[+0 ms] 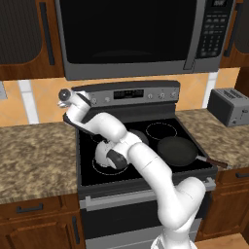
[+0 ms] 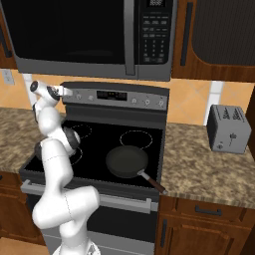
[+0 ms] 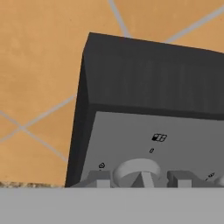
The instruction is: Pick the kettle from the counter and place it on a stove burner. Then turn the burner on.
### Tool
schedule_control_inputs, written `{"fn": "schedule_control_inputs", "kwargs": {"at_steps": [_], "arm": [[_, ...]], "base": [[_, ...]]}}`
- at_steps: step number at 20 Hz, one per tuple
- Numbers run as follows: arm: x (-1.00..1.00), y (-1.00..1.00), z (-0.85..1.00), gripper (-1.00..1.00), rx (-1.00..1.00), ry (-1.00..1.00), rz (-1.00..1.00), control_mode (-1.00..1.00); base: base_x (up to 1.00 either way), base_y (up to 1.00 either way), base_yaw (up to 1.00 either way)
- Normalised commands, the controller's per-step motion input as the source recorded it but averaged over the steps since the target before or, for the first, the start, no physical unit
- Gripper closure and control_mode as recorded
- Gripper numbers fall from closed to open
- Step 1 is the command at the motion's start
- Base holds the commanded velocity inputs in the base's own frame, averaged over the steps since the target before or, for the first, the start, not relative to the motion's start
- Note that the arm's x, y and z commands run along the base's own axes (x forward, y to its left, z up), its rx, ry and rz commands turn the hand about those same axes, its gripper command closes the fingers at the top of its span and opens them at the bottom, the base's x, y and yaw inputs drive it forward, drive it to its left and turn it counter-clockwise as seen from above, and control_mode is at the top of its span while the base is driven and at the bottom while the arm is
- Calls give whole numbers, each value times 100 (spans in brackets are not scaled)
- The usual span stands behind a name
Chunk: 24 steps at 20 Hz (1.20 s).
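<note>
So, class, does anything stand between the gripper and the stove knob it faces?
Nothing visible does. In the hand view the knob sits directly ahead of the gripper on the grey control panel, with nothing between.

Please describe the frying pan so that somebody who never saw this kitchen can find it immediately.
Find the black glass cooktop below the microwave. On its front right part lies the frying pan, flat, round and black, its thin handle pointing toward the right counter. The white burner rings around it are only outlines.
</note>
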Motion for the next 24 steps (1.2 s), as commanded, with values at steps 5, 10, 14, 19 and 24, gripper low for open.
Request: {"fn": "schedule_control_inputs", "kwargs": {"at_steps": [5,10,14,19,24], "arm": [[0,-12,1,-100,0,0,0,-100],[1,-10,0,-100,0,-2,0,-100],[6,0,0,-100,0,0,0,-100],[5,0,0,100,0,0,0,-100],[0,0,0,100,0,0,0,-100]], "base": [[0,0,0],[0,0,0],[0,0,0],[0,0,0],[0,0,0]]}}
